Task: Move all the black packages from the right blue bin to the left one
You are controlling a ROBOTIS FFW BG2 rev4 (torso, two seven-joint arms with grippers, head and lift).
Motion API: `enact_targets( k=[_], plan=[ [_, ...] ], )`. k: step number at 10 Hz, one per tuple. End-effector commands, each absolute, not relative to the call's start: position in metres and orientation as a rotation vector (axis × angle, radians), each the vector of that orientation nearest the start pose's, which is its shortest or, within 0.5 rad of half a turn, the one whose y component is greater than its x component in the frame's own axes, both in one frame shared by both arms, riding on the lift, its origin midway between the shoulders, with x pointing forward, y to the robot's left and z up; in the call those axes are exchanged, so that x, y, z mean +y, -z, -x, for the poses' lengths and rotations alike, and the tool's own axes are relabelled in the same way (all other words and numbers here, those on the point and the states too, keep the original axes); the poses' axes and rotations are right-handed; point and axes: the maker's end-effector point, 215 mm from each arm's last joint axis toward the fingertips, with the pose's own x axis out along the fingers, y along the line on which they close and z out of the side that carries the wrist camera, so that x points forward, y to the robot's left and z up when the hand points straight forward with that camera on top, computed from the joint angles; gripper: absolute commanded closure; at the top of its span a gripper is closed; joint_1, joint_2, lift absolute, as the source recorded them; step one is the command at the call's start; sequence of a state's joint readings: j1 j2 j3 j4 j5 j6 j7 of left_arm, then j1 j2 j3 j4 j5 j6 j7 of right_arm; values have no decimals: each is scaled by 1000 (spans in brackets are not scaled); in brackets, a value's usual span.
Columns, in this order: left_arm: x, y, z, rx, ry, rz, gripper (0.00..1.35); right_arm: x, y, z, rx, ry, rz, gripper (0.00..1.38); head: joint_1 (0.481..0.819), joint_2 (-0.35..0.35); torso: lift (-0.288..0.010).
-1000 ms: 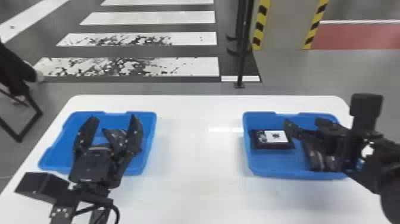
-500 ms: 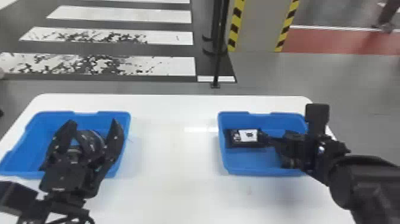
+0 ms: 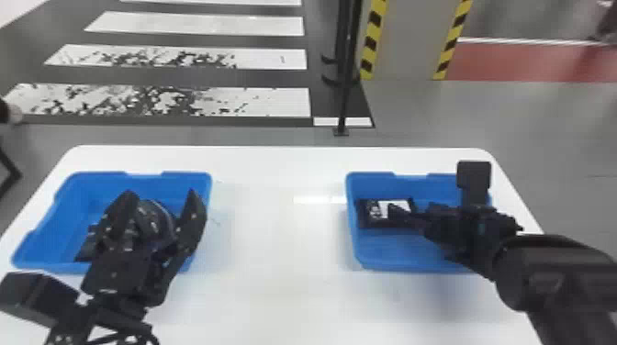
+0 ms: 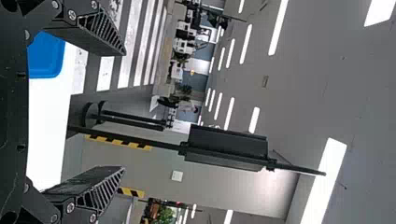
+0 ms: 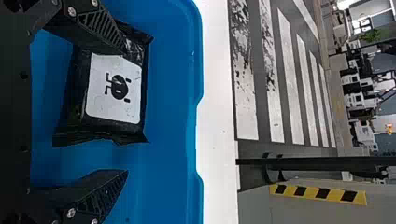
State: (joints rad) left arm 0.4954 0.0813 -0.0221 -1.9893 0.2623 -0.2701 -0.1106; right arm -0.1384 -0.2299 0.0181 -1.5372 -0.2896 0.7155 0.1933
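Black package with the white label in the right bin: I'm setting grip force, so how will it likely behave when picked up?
The black package will probably flex rather than stay stiff, as its edges look thin and crinkled. Its shiny film may slip a little under a light grip. Lying flat and broad, it seems unlikely to roll.

White label point(image 5: 114, 106) with symbol point(image 5: 120, 87) on black package point(image 5: 105, 129)

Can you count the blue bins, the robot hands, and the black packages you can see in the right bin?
Blue bins: 2, left bin and right bin
Robot hands: 2, left hand and right hand
Black packages seen in the right bin: 1, black package
Total: 5
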Motion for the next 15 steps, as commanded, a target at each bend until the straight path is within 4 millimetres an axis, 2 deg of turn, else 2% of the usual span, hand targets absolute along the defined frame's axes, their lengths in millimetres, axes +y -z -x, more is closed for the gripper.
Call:
enact_targets(
  k=[1,2,3,4,5,6,7,8,11,13,15],
  plan=[
    [219,288,-439,-182,126,202,176,-238,472,-585,618,-238,-119,165,695,-33,-140],
    [219,288,-439,-180,126,211,176,-231,477,-587,632,-256,-122,203,695,-30,-140],
    [220,288,-439,-181,127,214,176,-227,483,-584,653,-265,-128,323,695,-20,-140],
    [221,288,-439,-181,126,216,176,-227,489,-580,675,-265,-134,556,695,-13,-140],
    [222,289,-438,-180,125,219,176,-227,491,-578,687,-267,-135,702,695,-9,-140],
    [223,288,-438,-181,124,226,176,-223,491,-575,684,-274,-145,981,695,-7,-140],
    [225,288,-437,-184,121,226,176,-214,489,-572,676,-291,-184,1157,695,-6,-140],
    [227,285,-437,-194,117,226,176,-212,487,-571,665,-296,-209,1159,695,0,-140],
    [228,285,-436,-194,113,229,177,-223,479,-566,618,-278,-293,1200,695,13,-140],
    [230,282,-435,-207,108,230,177,-238,456,-554,544,-259,-352,1200,695,3,-140],
    [231,273,-433,-238,105,226,177,-239,426,-538,477,-288,-414,1200,695,-7,-140]
  ],
)
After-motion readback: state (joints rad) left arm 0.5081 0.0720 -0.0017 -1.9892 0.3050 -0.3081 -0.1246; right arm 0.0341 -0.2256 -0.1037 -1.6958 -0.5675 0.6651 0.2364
